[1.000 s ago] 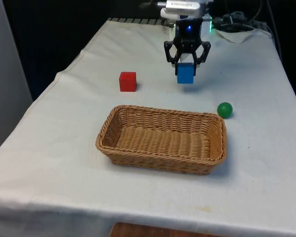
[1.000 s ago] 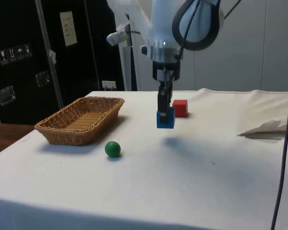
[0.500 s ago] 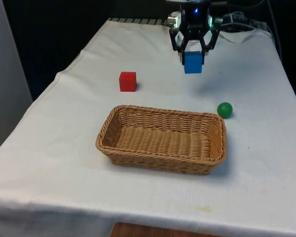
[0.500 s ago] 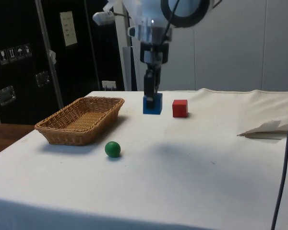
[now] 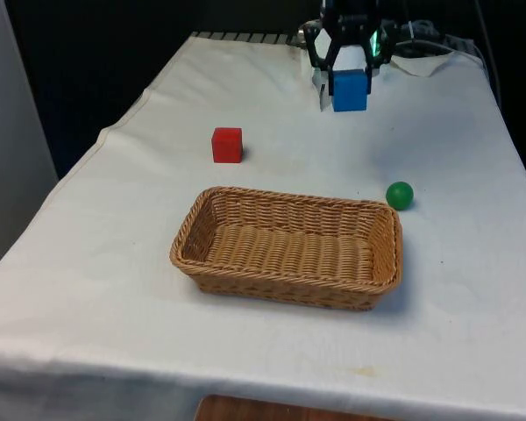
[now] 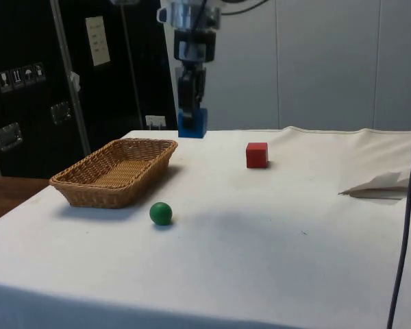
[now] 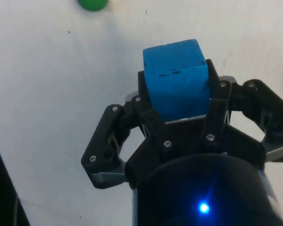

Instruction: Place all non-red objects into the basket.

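Wicker basket (image 5: 285, 246) sits nearest the front camera on the white cloth of the table (image 5: 114, 289), a long oval-cornered tray with nothing in it; in the side view it lies toward the side view's left (image 6: 116, 171). Just past its far corner on the front view's right rests a green ball (image 5: 400, 195), on the cloth and apart from the rim; the side view shows it (image 6: 161, 213) in front of the basket, and a sliver of it appears in the wrist view (image 7: 92, 4). Farther back, toward the front view's left, stands 1 red cube (image 5: 227, 145) (image 6: 257, 155), flat on the cloth and well apart from the basket. Nearer than the red cube, the gripper (image 5: 349, 77) hangs high above the middle of the table with its 2 fingers clamped on opposite faces of a blue cube (image 5: 350, 90). The wrist view shows the fingers pressed against the blue cube (image 7: 176, 79). In the side view the cube (image 6: 192, 123) is well clear of the cloth, roughly level, though its exact tilt is hard to judge there.
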You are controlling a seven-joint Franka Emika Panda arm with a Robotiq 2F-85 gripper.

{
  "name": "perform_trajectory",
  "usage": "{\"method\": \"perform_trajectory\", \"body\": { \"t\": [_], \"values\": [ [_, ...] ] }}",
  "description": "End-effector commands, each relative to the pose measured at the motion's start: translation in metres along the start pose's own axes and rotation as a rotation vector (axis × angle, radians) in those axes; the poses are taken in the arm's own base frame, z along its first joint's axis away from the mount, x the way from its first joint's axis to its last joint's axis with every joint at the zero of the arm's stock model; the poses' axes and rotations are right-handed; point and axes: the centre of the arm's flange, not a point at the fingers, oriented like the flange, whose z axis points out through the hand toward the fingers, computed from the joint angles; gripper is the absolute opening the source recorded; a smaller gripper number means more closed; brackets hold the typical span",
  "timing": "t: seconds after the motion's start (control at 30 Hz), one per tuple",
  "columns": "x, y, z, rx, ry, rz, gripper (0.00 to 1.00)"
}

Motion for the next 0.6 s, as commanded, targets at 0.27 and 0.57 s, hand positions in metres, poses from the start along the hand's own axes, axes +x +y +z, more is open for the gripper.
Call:
{"method": "perform_trajectory", "body": {
  "t": [0.27, 0.57],
  "values": [
    [0.028, 0.002, -0.029, -0.002, 0.007, 0.001, 0.02],
    [0.059, 0.006, -0.057, -0.001, 0.02, 0.001, 0.02]
  ]
}}
